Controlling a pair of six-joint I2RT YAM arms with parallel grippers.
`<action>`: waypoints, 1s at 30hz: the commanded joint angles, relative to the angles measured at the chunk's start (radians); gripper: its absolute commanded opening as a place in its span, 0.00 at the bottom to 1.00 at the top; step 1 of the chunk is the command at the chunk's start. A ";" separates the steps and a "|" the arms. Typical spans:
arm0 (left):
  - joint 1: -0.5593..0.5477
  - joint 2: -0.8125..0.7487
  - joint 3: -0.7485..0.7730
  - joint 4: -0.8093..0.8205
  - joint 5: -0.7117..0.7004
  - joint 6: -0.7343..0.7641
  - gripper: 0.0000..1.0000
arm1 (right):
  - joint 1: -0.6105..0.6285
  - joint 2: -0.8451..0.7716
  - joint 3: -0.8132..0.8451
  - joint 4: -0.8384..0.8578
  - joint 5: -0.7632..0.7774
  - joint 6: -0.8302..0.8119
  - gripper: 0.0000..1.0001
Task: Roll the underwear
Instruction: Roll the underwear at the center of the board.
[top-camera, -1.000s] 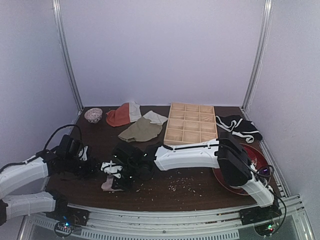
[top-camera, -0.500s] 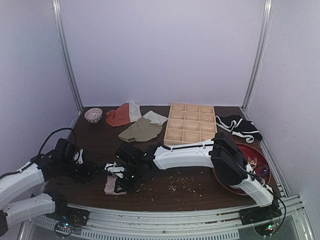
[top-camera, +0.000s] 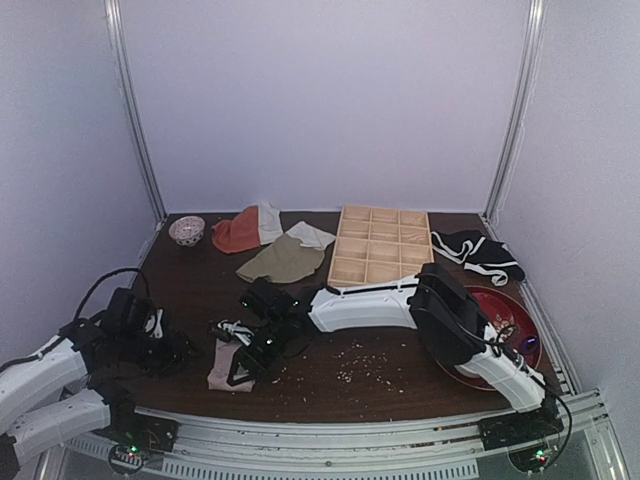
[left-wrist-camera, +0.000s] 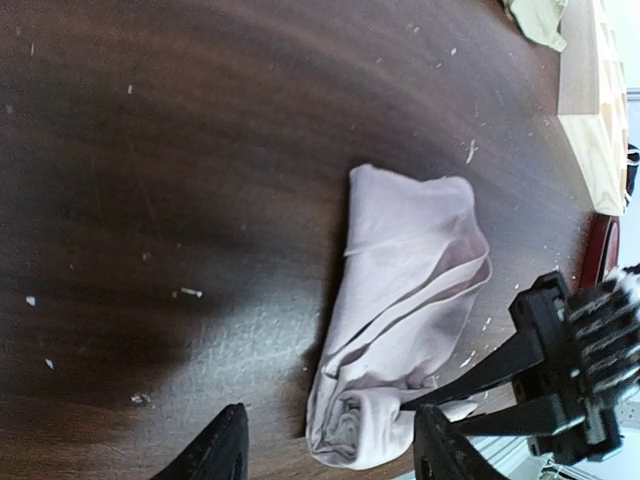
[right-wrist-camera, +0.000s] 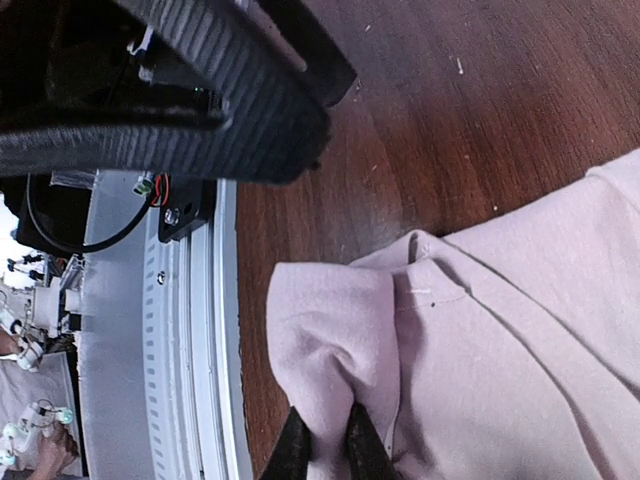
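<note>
- Top external: underwear (top-camera: 226, 365) lies as a narrow bundle on the tabletop (top-camera: 400, 392), near the front edge, left of centre; right arm stretches across to it; left arm sits low at the far left
- Right wrist: right claw (right-wrist-camera: 325, 432) is clenched on a raised fold of the pink fabric, w/ cloth pinched between the two tips; rest of the garment spreads flat to the right
- Left wrist: left claw (left-wrist-camera: 332, 410) is released, its fingers spread wide either side of the bundle's near end; can't tell if they touch the cloth; that end looks curled in on itself, the far end is folded flat
- Further back: olive-green cloth (top-camera: 283, 260) just beside a wooden compartment tray (top-camera: 380, 247); orange-red and white cloth (top-camera: 245, 229) and a small bowl (top-camera: 187, 230) at the back left; black-and-white cloth (top-camera: 476, 252) at the back right; red plate (top-camera: 512, 318) under the right arm
- Pale crumbs (top-camera: 365, 364) are scattered on the wood, right of the bundle
</note>
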 joint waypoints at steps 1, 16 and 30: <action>0.004 -0.012 -0.031 0.011 0.037 -0.024 0.57 | -0.010 0.074 -0.010 -0.039 -0.016 0.104 0.00; -0.007 -0.062 -0.124 0.092 0.191 -0.044 0.56 | -0.023 0.106 -0.037 -0.033 0.002 0.204 0.00; -0.109 0.027 -0.158 0.232 0.169 -0.063 0.56 | -0.024 0.107 -0.037 -0.036 -0.001 0.209 0.00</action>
